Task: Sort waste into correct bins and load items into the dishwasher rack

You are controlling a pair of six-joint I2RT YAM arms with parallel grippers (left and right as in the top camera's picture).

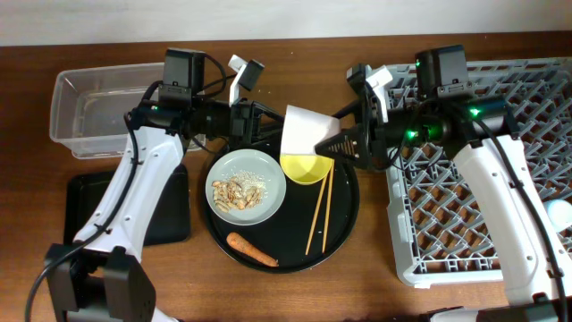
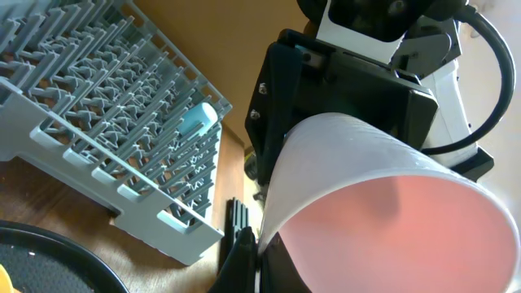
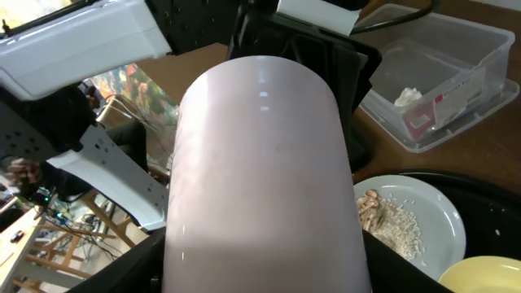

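Two grippers meet at the small pink cup (image 1: 301, 131), which hangs in the air over the round black tray (image 1: 344, 213), just above the yellow bowl (image 1: 304, 168). The cup lies on its side, with its long axis along the line between the arms, mouth toward the left gripper (image 1: 273, 127) and base toward the right gripper (image 1: 332, 143). The left gripper pinches the rim wall. The right gripper's fingers flank the outer wall; whether they press on it cannot be told. The dishwasher rack (image 1: 447, 215) lies on the right arm's side, so the hand-over probably runs rightward.
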